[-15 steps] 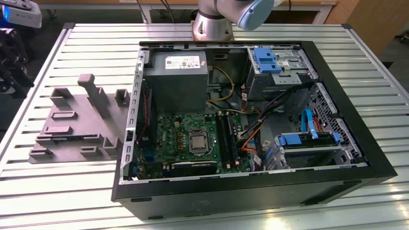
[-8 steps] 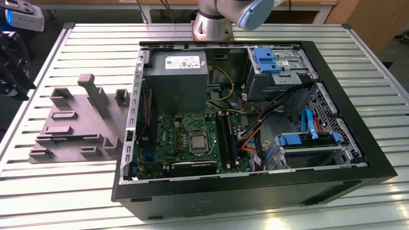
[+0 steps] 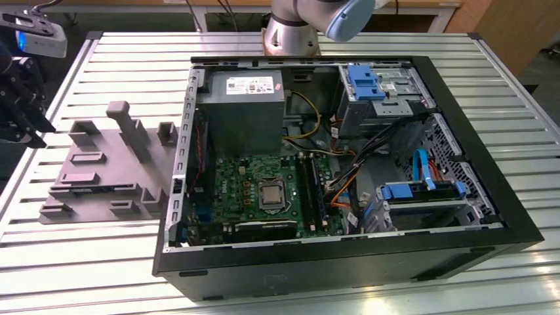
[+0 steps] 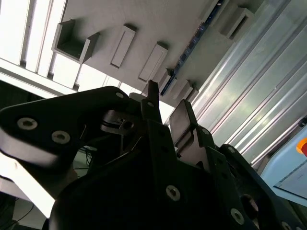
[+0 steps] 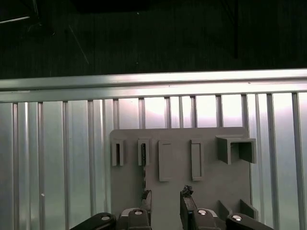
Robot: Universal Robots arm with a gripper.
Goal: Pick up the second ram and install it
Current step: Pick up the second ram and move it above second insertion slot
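While the second ram (image 5: 143, 165) stands on edge in a slot of the grey fixture (image 5: 211, 187), toward the exterior view's left of the computer case (image 3: 350, 266), the gripper (image 5: 165, 205) hovers above it, spread and empty. Judged step: approach for pickup. A grasp calls for centring the stick between the jaws

The supporting surface is a table (image 3: 96, 269) of parallel, ribbed, silver metal slats, closed off along one side by a plain edge rail (image 5: 153, 80) in the first wrist view. Two items lie directly on it: a grey fixture plate (image 3: 105, 174) with upright posts and rectangular pockets, toward the exterior view's left, and a black computer case (image 3: 350, 266) laid on its side with the open face upward. The two sit just beside each other; contact cannot be confirmed.
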